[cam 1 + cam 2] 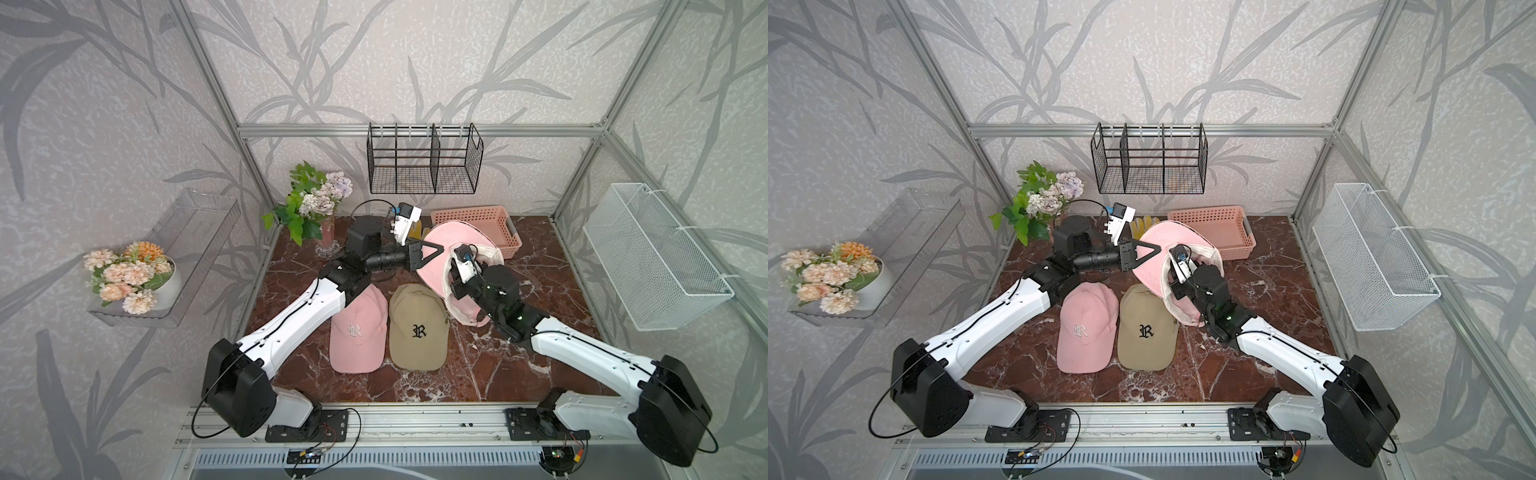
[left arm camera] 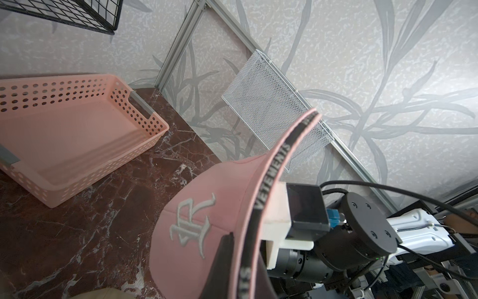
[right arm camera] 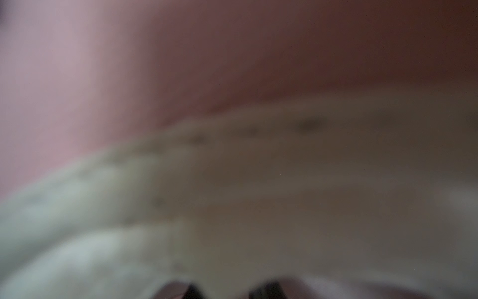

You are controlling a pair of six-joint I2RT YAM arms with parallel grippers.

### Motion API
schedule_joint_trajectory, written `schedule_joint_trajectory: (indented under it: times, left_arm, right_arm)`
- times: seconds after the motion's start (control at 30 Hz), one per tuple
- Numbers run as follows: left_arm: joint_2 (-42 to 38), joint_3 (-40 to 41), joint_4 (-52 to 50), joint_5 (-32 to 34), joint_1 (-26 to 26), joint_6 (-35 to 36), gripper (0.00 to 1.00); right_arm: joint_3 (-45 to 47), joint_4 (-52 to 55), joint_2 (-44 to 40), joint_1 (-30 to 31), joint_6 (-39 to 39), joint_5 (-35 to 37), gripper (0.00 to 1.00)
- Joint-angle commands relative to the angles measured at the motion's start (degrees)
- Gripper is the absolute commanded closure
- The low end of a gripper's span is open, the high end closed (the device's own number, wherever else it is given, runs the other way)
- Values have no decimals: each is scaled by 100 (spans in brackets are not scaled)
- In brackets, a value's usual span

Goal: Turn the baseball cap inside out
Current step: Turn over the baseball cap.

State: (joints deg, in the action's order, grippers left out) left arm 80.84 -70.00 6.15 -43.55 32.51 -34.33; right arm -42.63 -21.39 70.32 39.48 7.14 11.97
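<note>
Beside the pink basket (image 1: 473,216), the pink baseball cap (image 1: 453,235) hangs by its edge from the closed left pincer (image 1: 446,248). The right pincer (image 3: 225,291) is closed on the cap's edge at the white inner band. The crown looks soft and light; grip the firmer band.
</note>
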Motion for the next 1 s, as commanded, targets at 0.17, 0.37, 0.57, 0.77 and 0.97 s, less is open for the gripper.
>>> schedule_joint_trajectory:
  times: [0.17,0.37,0.57,0.77,0.97]
  left_arm:
    - [-130,-111,1,-14,65,85,100]
    - [-184,-101,-224,244,63,264,100]
    - [-210,-87,-230,286,62,255,100]
    - [-237,-67,-227,303,57,275,100]
    - [-213,-40,-222,338,58,312,100]
  right_arm:
    - [318,-319,-352,-2,-57,1264,76]
    - [536,-268,-503,-11,83,2601,76]
    - [756,174,-510,-22,-61,3154,76]
    - [808,338,-627,-26,6,2944,74]
    - [734,915,-1242,-20,136,588,73]
